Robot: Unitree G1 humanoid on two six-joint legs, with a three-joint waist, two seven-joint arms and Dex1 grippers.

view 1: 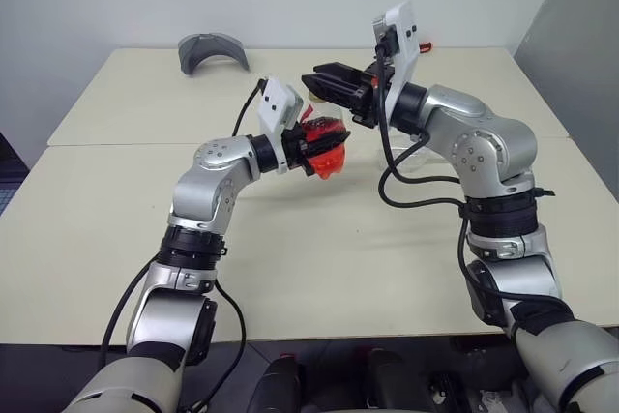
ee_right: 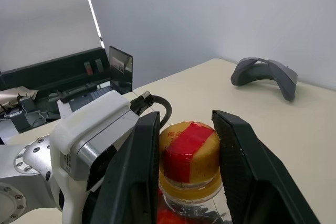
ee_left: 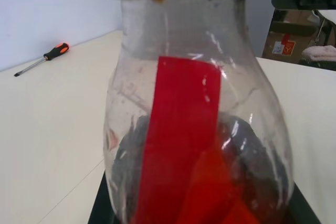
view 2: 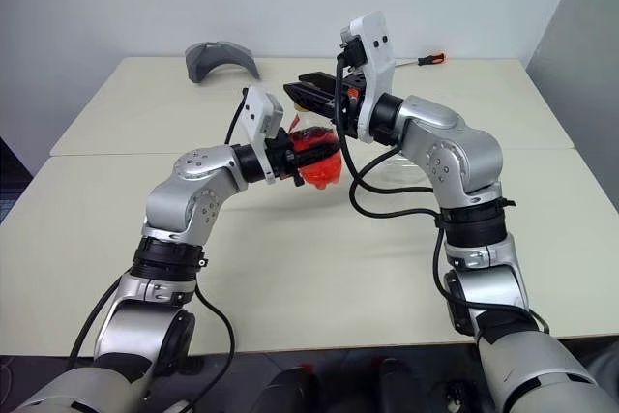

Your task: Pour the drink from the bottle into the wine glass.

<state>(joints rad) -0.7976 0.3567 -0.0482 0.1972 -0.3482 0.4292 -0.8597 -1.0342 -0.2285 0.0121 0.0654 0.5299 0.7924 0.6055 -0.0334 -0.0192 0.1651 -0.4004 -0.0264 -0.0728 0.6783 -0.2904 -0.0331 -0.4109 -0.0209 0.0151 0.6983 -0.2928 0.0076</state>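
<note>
Pale walls back a cream bench (view 1: 116, 239) — left gripper (view 2: 302, 156) pinches the bottle (view 2: 316, 157) above it. Right gripper (ee_right: 184, 156) straddles the yellow-and-red cap (ee_right: 190, 153), fingers touching both sides. Behind both grippers lie a screwdriver (ee_left: 42, 57) and a grey curved thing (view 1: 212, 50).

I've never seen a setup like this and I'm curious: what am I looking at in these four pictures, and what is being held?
This is a two-armed humanoid robot. Each arm ends in a black two-fingered tool. The two wide pictures come from cameras in its head, looking down over its arms at a pale table. The other two come from a camera on each wrist, looking along that arm's tool.

The left tool is shut on a small clear bottle of red drink. The right tool is up at the bottle's yellow-and-red cap.

On the table lie a grey curved object, a screwdriver, and what seems to be a clear glass, half hidden behind the right arm.
</note>
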